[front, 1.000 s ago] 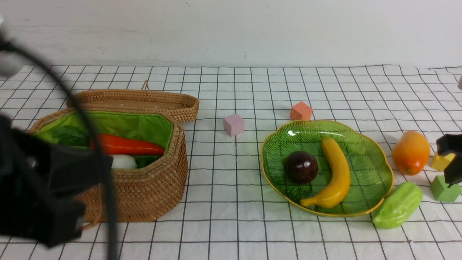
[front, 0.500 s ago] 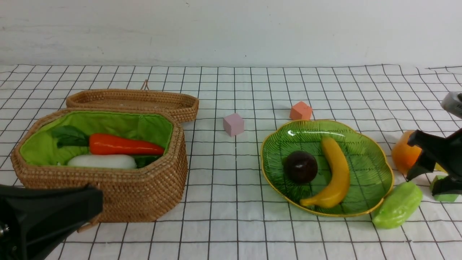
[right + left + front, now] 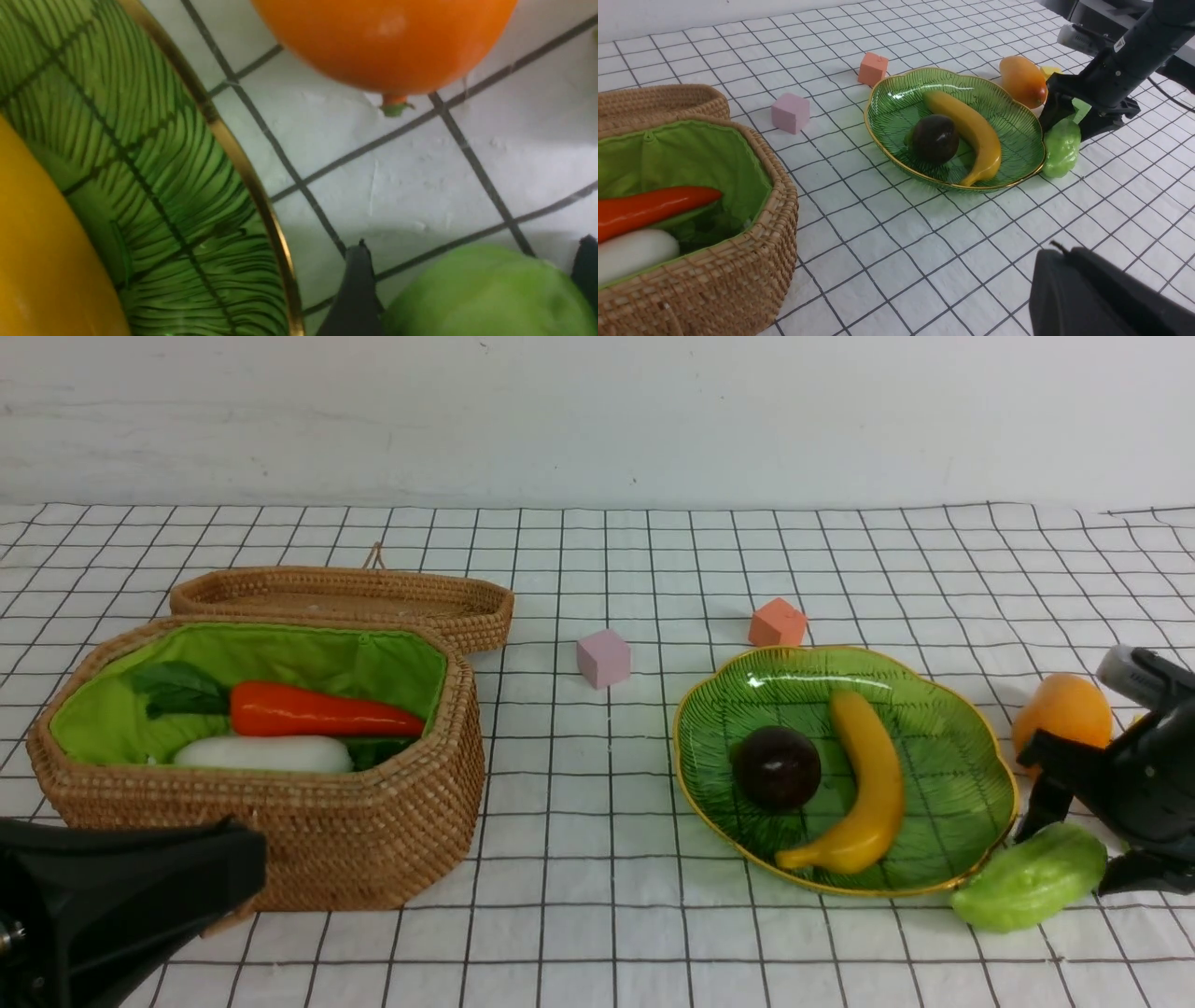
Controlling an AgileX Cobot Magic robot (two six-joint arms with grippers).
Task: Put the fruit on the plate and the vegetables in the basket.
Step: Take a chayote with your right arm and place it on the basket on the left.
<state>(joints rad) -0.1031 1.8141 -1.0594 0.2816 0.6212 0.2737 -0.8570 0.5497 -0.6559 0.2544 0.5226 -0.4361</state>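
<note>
- The right claw point(image 3: 1069, 859) is down at desk point(image 3: 597, 859) level on the right side, jaws spread wide, one finger on each side of the gourd point(image 3: 1018, 882).
- In the right wrist view the gourd sits between the two dark fingers point(image 3: 355, 294), but the claw has not clamped it.
- The gourd lies on its side on the checked cloth, just outside the near right edge of the plate point(image 3: 971, 775). It's tight to the gold rim, though I cannot tell whether it touches.
- On the plate are two fruits. The banana point(image 3: 873, 784) curves across the middle, and the mangosteen point(image 3: 777, 767) sits just to its left.
- The mango point(image 3: 1064, 709) is off the plate, resting on the cloth just beside the far right rim, right behind the right arm.
- Over on the left is the basket point(image 3: 373, 831), with its green lining showing. The carrot point(image 3: 317, 711) and the radish point(image 3: 266, 753) lie side by side inside, the radish nearer the camera.
- The lid point(image 3: 355, 597) lies flat behind the basket, against its back edge.
- A pink cube point(image 3: 604, 658) sits on the cloth to the left of the plate, and an orange cube point(image 3: 778, 623) beyond the plate, close to the far rim.
- A yellow cube point(image 3: 1048, 71) peeks out beside the mango, and a green cube point(image 3: 1080, 109) shows between the right claw's fingers.
- The left claw point(image 3: 121, 887) shows only as a dark bulk at the near left corner, in front of the basket. It is closed.
</note>
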